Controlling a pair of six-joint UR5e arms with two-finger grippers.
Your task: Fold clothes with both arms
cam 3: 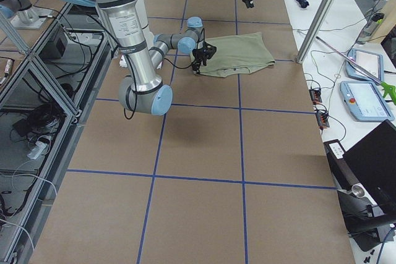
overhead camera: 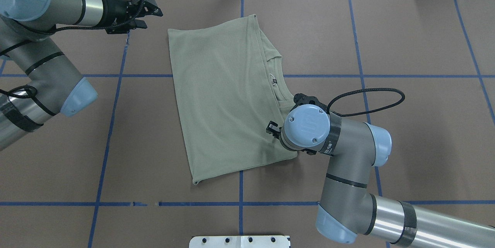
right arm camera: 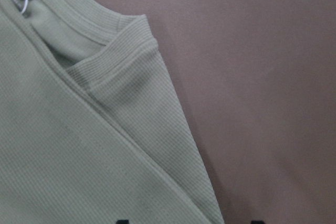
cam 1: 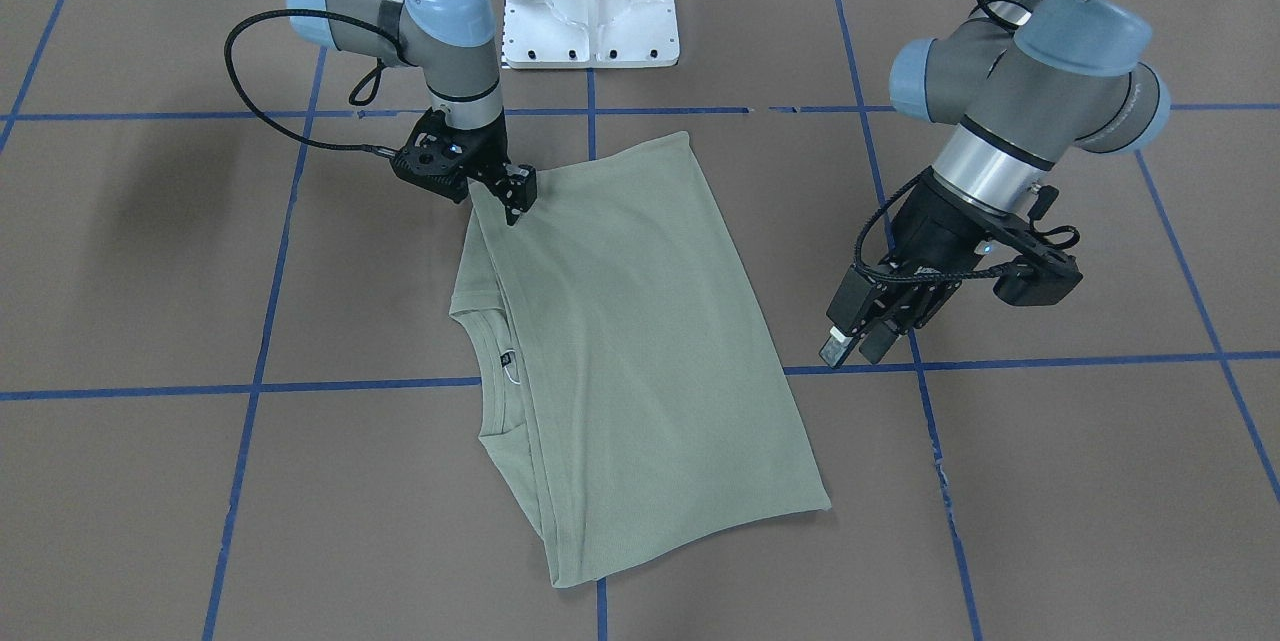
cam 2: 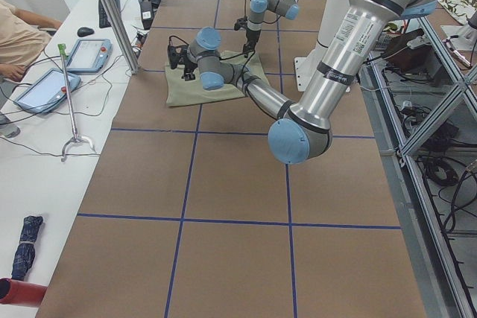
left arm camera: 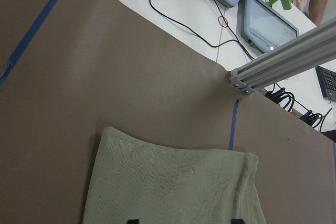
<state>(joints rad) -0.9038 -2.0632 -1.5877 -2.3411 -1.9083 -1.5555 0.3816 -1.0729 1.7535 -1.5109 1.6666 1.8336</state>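
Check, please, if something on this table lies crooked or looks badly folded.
Yes. The shirt lies askew to the blue tape lines, and its collar sticks out past the folded top layer, so the fold looks uneven.

Robotics lab: teach pendants (cam 3: 367,101), aluminium framing (left arm camera: 286,61), blue-taped grid table (cam 1: 150,251).

shirt (cam 1: 640,321): pale sage-green, fine rib | neck label (cam 1: 505,358): black | worktop (cam 1: 1050,481): brown, blue grid lines | pedestal base (cam 1: 590,1): white

You had, counted:
- shirt (cam 1: 640,321): one
- arms: two, left arm (cam 1: 1040,101) and right arm (cam 1: 400,11)
- grippers: two, left gripper (cam 1: 855,346) and right gripper (cam 1: 514,209)
- white base (cam 1: 590,11): one
- tablets on side bench: two, far tablet (cam 2: 91,55) and near tablet (cam 2: 41,88)
- folded umbrella (cam 2: 28,236): one
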